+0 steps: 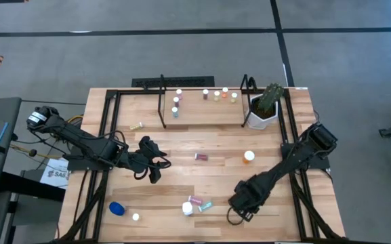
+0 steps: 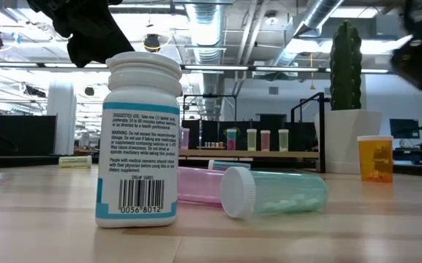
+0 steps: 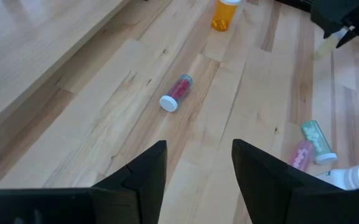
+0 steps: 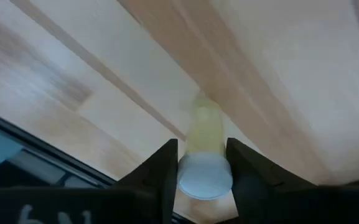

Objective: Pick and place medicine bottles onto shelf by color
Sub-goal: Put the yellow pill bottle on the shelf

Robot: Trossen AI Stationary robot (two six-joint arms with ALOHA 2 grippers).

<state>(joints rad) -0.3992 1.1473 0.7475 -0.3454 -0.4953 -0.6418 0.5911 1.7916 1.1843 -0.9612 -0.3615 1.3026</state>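
Observation:
My right gripper (image 4: 203,163) is near the table's front right and is shut on a pale yellow bottle (image 4: 203,134) with a white cap. From above, the gripper (image 1: 239,203) hides that bottle. My left gripper (image 3: 198,168) hovers open over bare wood at centre left (image 1: 156,163). A red bottle (image 1: 200,156) lies on its side at mid-table, and an orange one (image 1: 249,156) stands to its right. A white bottle (image 2: 139,139) stands upright beside a pink one (image 2: 200,186) and a teal one (image 2: 273,193), both lying down. The shelf (image 1: 202,116) at the back carries several small bottles. My right gripper pinches the yellow bottle between its two fingers at the white-capped end (image 4: 204,177). The fingers slant steeply down from above. The bottle's body (image 3: 324,47) sticks out below the fingertips. Whether its lower end touches the table I cannot tell.
A potted green plant (image 1: 266,108) stands at the shelf's right end. A yellow-green bottle (image 1: 137,126) lies left of the shelf. A blue bottle (image 1: 117,209) and a small white-capped one (image 1: 135,217) sit near the front left. Black frame rods run along both table sides.

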